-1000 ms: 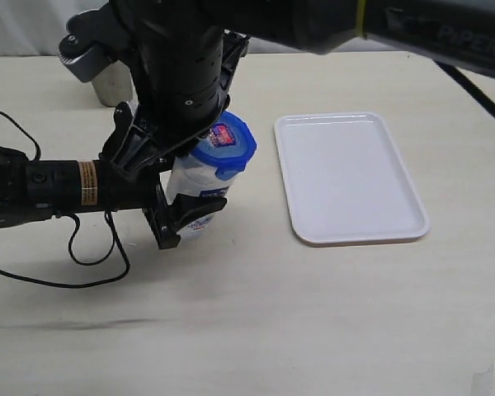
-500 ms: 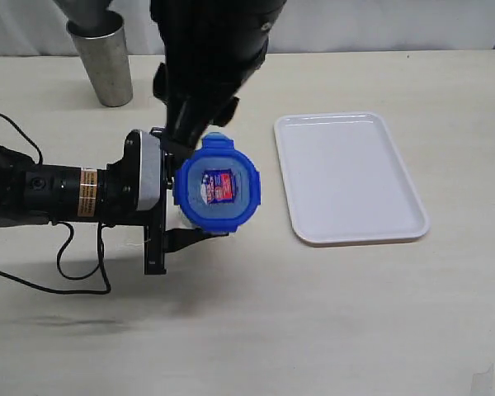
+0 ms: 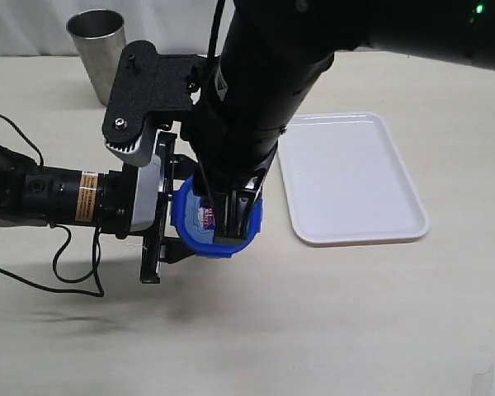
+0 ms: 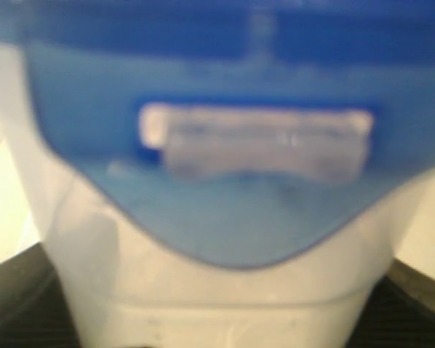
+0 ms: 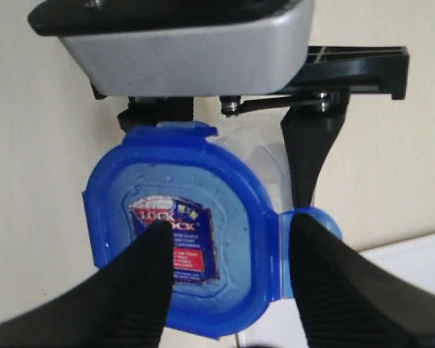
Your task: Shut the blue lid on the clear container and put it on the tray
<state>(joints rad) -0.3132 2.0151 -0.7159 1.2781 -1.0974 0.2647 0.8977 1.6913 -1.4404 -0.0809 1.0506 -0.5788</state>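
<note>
1. Only the exterior view takes in the whole table. The left gripper reaches in level from the left and the right gripper comes down from above, and both meet at the blue lid.
2. In that view the right arm hides most of the lid. The right wrist view shows it from above, seated on the clear container. Its red-and-blue sticker faces up, and two flaps jut past its edge.
3. The right wrist view also shows the right gripper's jaws standing wide apart over the lid and gripping nothing. One tip is over the sticker, the other over a side flap. Whether they touch the lid I cannot tell.
4. The left gripper's jaws clamp the container by its sides. One black finger presses on the wall in the right wrist view. The blurred left wrist view is filled by the container's pale body and its blue lid.
5. The lid covers the container's mouth, so what is inside cannot be told.
6. The tray lies on the table just right of the container in the exterior view. The two are apart, and the container is not on it.
7. A metal cup stands upright at the upper left of the exterior view, well apart. Its inside is too dark to tell what it holds.
</note>
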